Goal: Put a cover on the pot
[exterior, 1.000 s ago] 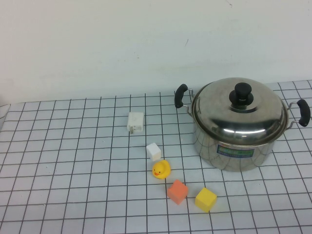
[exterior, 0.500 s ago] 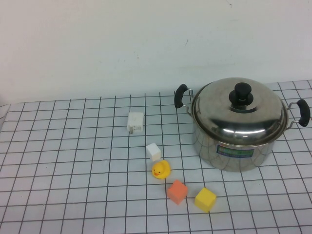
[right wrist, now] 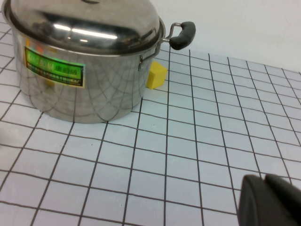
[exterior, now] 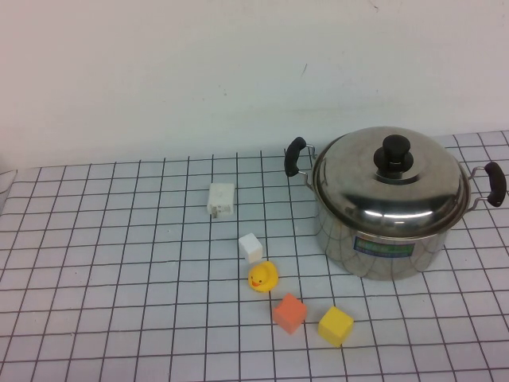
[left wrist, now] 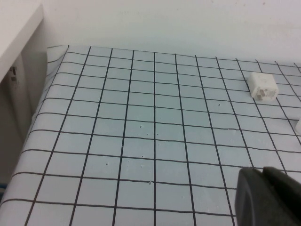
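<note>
We find the pot [exterior: 387,243] standing on the right side of the gridded tabletop [exterior: 119,263], toward the far edge, and the domed lid [exterior: 388,181] already sits on it — level, its rim meeting the pot's rim all the way round as far as the high view shows, the black knob [exterior: 395,151] up and central. The right wrist view agrees: the lid edge overhangs the steel wall evenly above the green label [right wrist: 54,68], with no gap that we can make out. So we judge the covering itself done; what may remain is only for the arms to settle away, and neither arm shows in the high view at all. Of the left gripper [left wrist: 268,197] we see just a dark tip at the edge of its own wrist view, over bare grid far from the pot, near the white block [left wrist: 262,85]; its jaws are pressed together, holding nothing. The right gripper [right wrist: 270,200] shows likewise as a dark tip, low over the tabletop beside the pot — apart from it, touching nothing — and its jaws too are pressed together. The loose pieces in front of the pot, the yellow duck [exterior: 262,277], the orange cube [exterior: 289,312] and the yellow cube [exterior: 336,325], lie clear of it.
</note>
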Robot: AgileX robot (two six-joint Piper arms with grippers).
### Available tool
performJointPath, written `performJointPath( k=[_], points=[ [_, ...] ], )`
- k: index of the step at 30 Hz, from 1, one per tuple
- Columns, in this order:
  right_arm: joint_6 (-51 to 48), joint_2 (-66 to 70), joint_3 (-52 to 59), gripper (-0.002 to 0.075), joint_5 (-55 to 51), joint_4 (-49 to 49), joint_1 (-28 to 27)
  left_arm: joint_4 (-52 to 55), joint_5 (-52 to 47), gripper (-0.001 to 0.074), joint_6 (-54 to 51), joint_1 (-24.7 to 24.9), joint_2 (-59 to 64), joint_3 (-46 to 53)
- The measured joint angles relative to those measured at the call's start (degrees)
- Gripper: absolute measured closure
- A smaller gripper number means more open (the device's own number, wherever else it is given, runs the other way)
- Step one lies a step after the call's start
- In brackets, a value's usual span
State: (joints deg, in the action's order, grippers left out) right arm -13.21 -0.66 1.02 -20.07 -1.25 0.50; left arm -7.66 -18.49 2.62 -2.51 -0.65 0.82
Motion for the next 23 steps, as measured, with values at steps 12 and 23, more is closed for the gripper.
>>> performJointPath(
  k=[12,23],
  points=[
    [0.00,0.00,0.00,0.0717,0.00,0.00,0.00,-1.45,0.00,0.0736,-0.09,0.00,0.00,0.00],
    [0.00,0.00,0.00,0.0717,0.00,0.00,0.00,-1.45,0.00,0.0736,-0.90,0.00,0.00,0.00]
  ],
)
